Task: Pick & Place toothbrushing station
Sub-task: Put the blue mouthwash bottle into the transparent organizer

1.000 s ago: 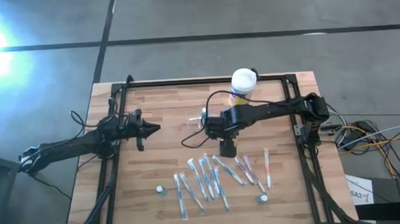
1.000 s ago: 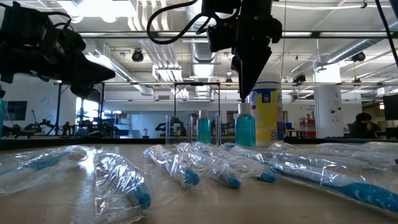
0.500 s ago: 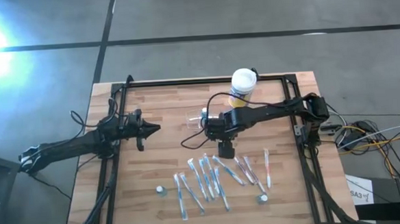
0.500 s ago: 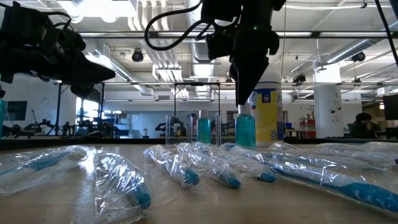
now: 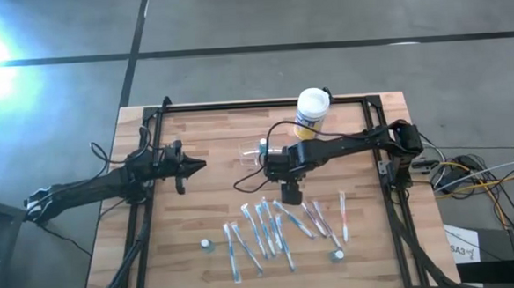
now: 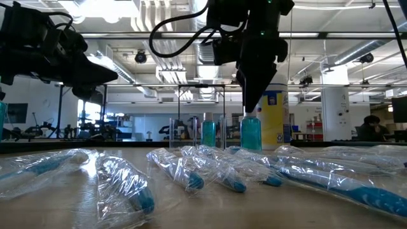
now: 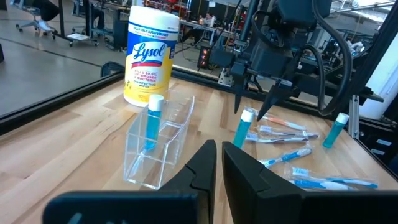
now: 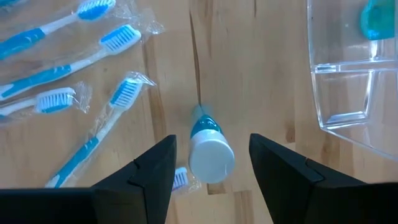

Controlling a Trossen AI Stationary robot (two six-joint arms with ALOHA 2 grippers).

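Observation:
The toothbrushing station, a clear plastic holder, stands on its base near the table's middle with a blue tube upright in it. My right gripper hangs open just near of the holder and points down. Its fingers stand on either side of the white cap of a second blue tube, clear of it. That tube stands on its base on the table. My left gripper waits shut at the table's left, pointing level at the holder.
A white Lysol canister stands at the far edge behind the holder. Several wrapped toothbrushes lie side by side nearer the front. Two more small tubes stand near the front edge. A black frame rims the table.
My right gripper has sunk a little toward the cap of the upright blue tube, still open and pointing down. The tube and the holder have stayed where they were.

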